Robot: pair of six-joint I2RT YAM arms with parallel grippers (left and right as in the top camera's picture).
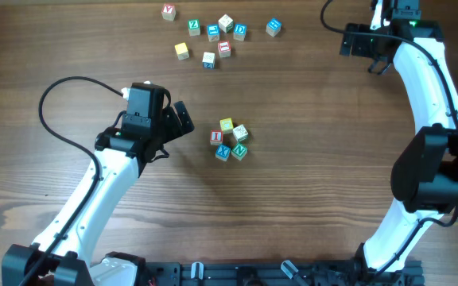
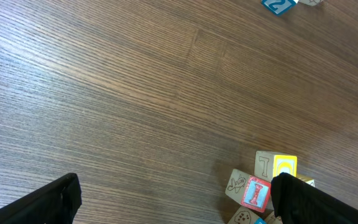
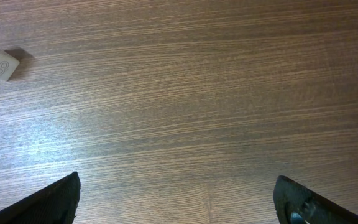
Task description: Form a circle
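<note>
Circle [image 2: 255,191] half behind spread, empty left gripper [image 2: 174,198]; right gripper [image 3: 176,198] also spread, empty.

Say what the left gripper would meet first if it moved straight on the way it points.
Probably just bare table: the left gripper is open and nothing lies between its jaws. The circle sits by its right finger, which might clip it; height is unclear.

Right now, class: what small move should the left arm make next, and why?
Probably draw the left gripper straight back from the ring. Its jaws stand open and hold nothing, and the five cubes sit closed up together right beside it. The red cube lies nearest, so backing off without brushing it looks like the safest step.
</note>
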